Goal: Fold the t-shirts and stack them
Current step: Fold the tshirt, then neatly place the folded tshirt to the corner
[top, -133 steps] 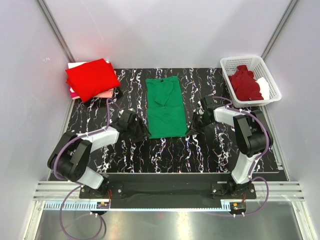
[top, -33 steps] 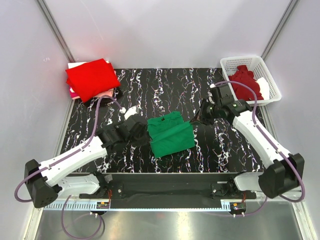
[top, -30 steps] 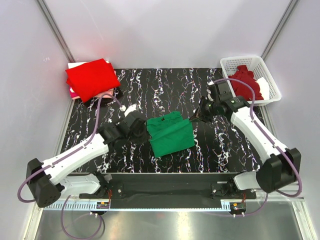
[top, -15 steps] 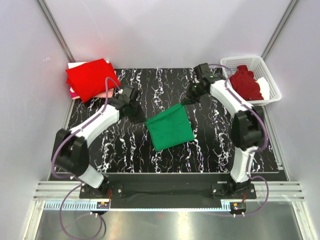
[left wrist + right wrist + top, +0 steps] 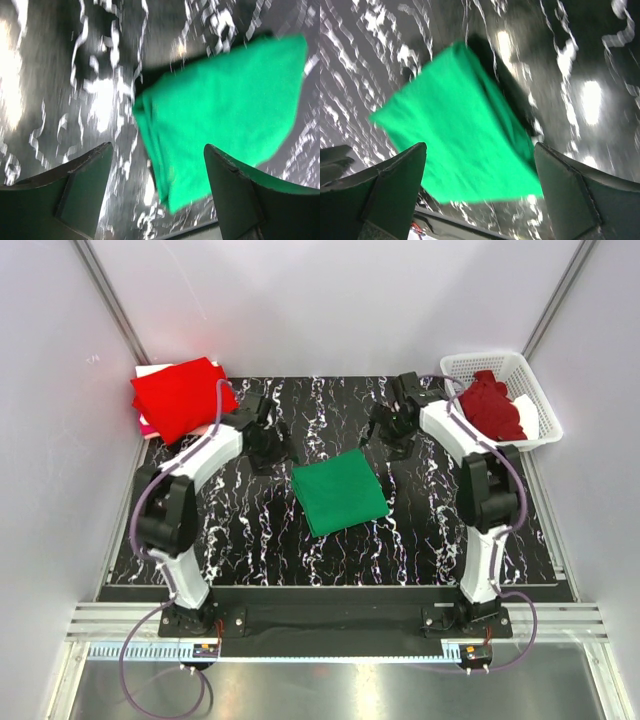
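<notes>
The emerald green t-shirt (image 5: pixel 339 491) lies folded into a small rectangle in the middle of the black marbled table (image 5: pixel 300 550); it shows blurred in the left wrist view (image 5: pixel 225 105) and the right wrist view (image 5: pixel 455 135). My left gripper (image 5: pixel 272 447) hangs open above the table just left of its far corner, holding nothing. My right gripper (image 5: pixel 385 432) is open too, off the shirt's far right corner. A folded bright red t-shirt (image 5: pixel 183 395) tops the pile at the far left. A dark maroon t-shirt (image 5: pixel 490 405) sits crumpled in the white basket (image 5: pixel 455 365).
Pink and white cloth (image 5: pixel 212 427) peeks from under the red shirt. A white cloth (image 5: pixel 527 415) lies in the basket beside the maroon one. Grey walls close in the table at the back and sides; the arm bases stand at the near edge.
Both grippers carried the green shirt's near edge over to the far side, making the fold, then let go and opened. The arms now reach toward the table's far half.
</notes>
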You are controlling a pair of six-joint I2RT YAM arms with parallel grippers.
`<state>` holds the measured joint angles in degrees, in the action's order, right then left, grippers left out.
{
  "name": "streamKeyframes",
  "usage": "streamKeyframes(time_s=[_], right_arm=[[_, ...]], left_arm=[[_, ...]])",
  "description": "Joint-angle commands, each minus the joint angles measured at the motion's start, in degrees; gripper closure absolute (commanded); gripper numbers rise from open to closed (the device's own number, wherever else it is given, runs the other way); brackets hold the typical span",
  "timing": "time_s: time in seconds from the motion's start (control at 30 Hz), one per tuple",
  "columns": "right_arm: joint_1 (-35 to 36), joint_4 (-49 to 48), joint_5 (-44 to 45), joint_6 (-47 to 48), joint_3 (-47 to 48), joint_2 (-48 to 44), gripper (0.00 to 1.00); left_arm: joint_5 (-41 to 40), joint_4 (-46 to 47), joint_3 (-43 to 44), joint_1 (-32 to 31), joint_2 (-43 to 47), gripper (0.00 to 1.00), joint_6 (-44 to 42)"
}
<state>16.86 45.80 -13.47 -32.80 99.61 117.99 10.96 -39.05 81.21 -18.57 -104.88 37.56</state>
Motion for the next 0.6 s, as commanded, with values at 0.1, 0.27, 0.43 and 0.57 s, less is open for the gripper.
streamKeyframes(time_s=[0.1, 0.27, 0.43, 0.57], right_arm=[[0.45, -10.36, 2.93, -1.04, -21.70, -24.27, 0.04], [6.93, -28.37, -4.87, -4.38, -49.56, -43.18, 0.02], [12.05, -47.15, -7.26, -10.69, -72.66, -56.89, 0.00], [12.05, -50.46, -7.01, -11.94, -77.55, -64.19, 0.00]], left_arm=[[1.69, 14.84, -18.24, -0.68, 16.79, 0.22, 2.34], [7.58, 26.38, -27.50, -1.21, 18.66, 0.20, 3.74], [8.20, 35.96, -31.72, -2.08, 17.70, 0.20, 5.59], [6.62, 38.87, -32.26, -4.10, 14.80, 0.21, 6.65]])
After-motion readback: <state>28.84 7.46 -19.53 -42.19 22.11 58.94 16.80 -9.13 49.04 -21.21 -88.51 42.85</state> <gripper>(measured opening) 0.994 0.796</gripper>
